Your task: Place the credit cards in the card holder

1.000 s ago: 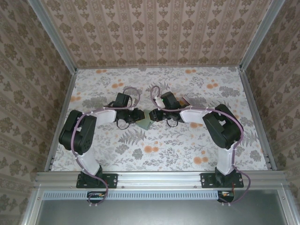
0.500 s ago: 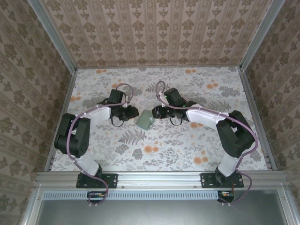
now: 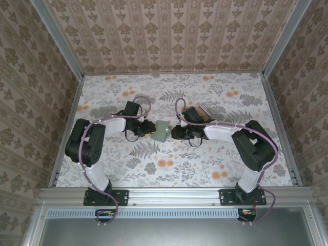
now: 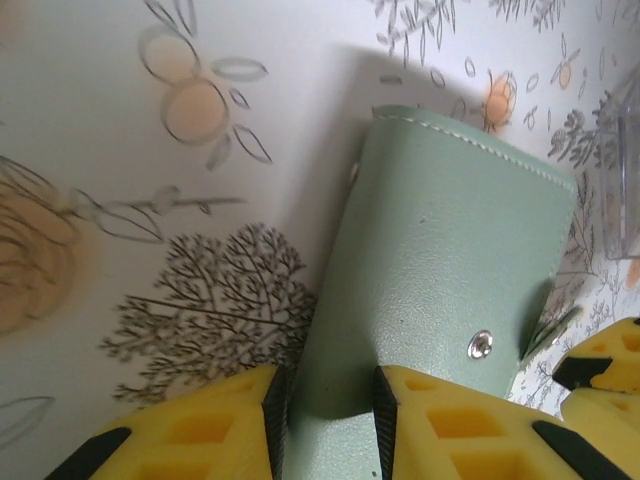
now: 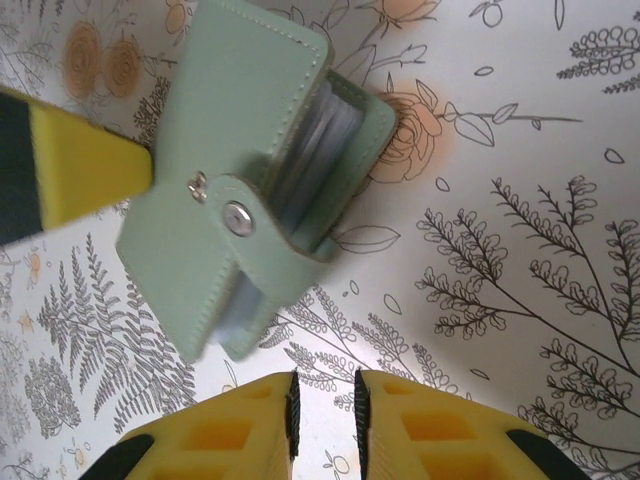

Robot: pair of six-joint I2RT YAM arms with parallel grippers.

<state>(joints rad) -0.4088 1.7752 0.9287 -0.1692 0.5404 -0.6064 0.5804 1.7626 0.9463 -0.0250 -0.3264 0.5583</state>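
Note:
The card holder point(image 3: 161, 131) is a sage-green wallet at mid table, its snap strap unfastened and clear sleeves showing at its open end point(image 5: 250, 190). My left gripper point(image 3: 149, 130) is shut on its near end, both pads pressed to the leather point(image 4: 325, 410) of the card holder point(image 4: 450, 260). My right gripper point(image 3: 173, 133) sits just right of the holder, apart from it. Its jaws point(image 5: 323, 410) stand open by a narrow gap with only table between them. A red-orange sliver of the credit cards point(image 3: 203, 110) peeks out behind the right wrist.
A clear plastic tray point(image 4: 622, 170) stands just beyond the holder, mostly behind the right arm. The right gripper's yellow fingers point(image 4: 605, 370) are close to the holder's strap. Patterned walls enclose the floral table point(image 3: 169, 169) on three sides.
Both grippers had backed away from the holder half a second ago. The left one has returned and closed on it, and the right one has come in close beside it.

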